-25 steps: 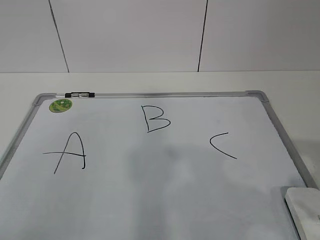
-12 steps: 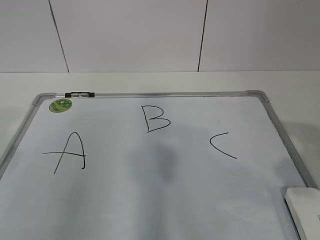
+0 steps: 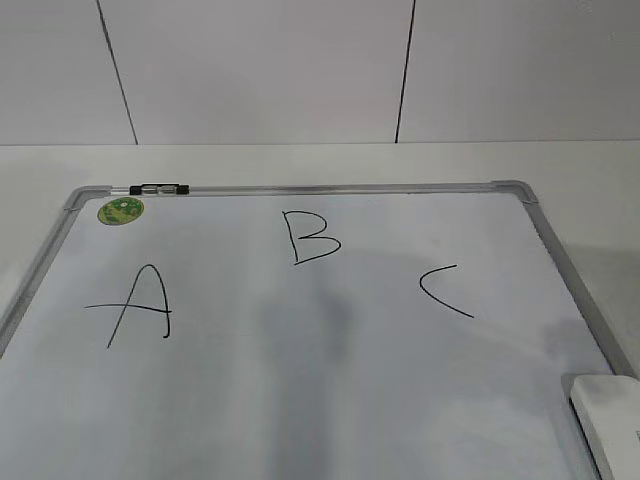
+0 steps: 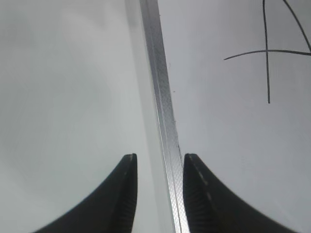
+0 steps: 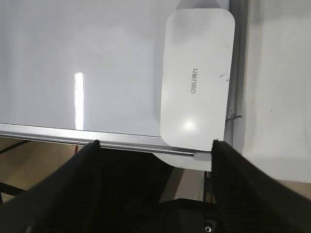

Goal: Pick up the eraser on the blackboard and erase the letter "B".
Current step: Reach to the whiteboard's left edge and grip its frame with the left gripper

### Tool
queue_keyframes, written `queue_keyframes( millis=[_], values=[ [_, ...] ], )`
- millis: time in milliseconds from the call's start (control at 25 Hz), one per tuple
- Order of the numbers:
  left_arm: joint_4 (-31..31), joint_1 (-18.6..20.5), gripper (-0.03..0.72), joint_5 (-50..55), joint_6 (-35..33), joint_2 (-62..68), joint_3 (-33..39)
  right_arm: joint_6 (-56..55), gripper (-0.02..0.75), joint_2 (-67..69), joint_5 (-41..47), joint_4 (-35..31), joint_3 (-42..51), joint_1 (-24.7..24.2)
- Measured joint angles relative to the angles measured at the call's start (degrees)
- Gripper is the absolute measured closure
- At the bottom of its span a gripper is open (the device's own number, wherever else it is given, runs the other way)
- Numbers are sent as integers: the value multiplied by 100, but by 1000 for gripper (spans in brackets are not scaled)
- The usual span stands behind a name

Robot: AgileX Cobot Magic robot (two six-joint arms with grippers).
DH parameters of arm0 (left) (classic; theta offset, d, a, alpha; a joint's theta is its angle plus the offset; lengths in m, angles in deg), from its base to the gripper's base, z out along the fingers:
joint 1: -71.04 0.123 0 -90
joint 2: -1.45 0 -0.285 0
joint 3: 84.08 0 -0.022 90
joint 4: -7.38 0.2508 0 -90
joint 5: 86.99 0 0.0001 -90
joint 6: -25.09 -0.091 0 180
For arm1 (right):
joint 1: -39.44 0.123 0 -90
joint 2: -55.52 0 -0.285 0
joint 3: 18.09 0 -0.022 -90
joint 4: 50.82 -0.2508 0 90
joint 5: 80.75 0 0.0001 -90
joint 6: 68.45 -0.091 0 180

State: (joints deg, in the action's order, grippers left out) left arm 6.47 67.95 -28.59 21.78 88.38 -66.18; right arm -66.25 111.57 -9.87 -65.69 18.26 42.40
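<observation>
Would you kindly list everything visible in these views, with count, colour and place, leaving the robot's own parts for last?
blackboard: one, white surface with silver-grey frame, lying flat on the table.
eraser: one, white with small grey lettering, on the board's near right corner beside the frame.
letter "B": one, black, upper middle of the board.
letter "A": one, black, left part of the board.
"C"-like curve: one, black, right of the "B".
green sticker: one, round, far left corner of the board.
table: one, off-white, under the board.
wall: pale panels behind.
left claw: black, open, over the board's left frame.
right claw: black, open, near the eraser.
</observation>
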Motion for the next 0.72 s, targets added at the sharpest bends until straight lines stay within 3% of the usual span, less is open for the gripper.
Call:
queue_keyframes(
  millis=[200, 720],
  values=[
    [13, 0, 450, 17, -108, 932, -398, 0, 190, 42, 0, 0, 0, 0],
    [-120, 231, 454, -680, -374, 2211, -464, 11, 190, 42, -11, 0, 0, 0]
  ],
)
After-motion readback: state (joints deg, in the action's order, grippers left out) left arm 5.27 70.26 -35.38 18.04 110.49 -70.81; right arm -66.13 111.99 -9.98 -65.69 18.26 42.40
